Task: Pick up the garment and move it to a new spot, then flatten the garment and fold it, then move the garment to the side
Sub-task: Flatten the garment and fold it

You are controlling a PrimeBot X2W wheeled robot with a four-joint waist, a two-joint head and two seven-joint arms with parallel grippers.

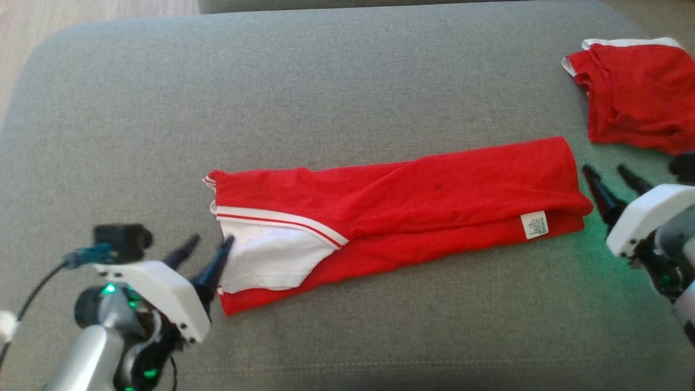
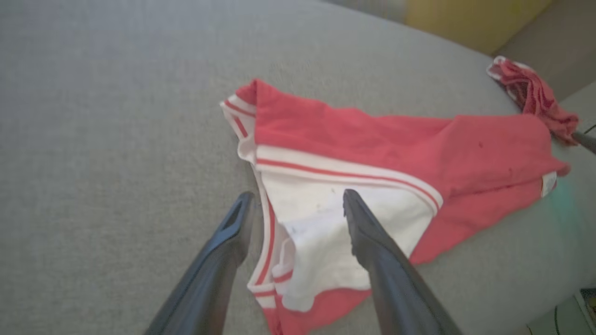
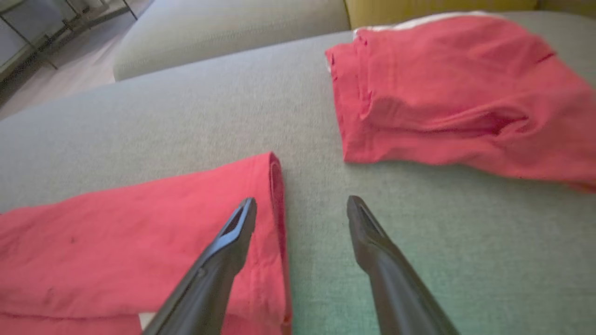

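— Head view: the folded red garment (image 1: 396,201) lies on the grey cushion (image 1: 326,81), with the left gripper (image 1: 213,239) and right gripper (image 1: 604,169) at its ends.
— Wrist views add: both stand spread, empty; the left fingers (image 2: 233,223) straddle its white edge.

Cloth of the garment (image 1: 434,190): soft red knit, matt, lightly creased. Its white panel is finely dotted, and the trim is ribbed white and red. Sewn-in label (image 1: 535,225): white, smooth, printed. Grey sofa cushion (image 1: 326,81): woven fabric, coarse grain, matt. Rumpled second garment (image 1: 635,92): same matt red cloth. On the left claw (image 1: 210,240) and right claw (image 1: 604,169): dark smooth fingers (image 2: 386,270) with a dull sheen, plastic by the look, and white glossy shells (image 1: 163,293) behind. Pale floor (image 1: 81,13): wood.
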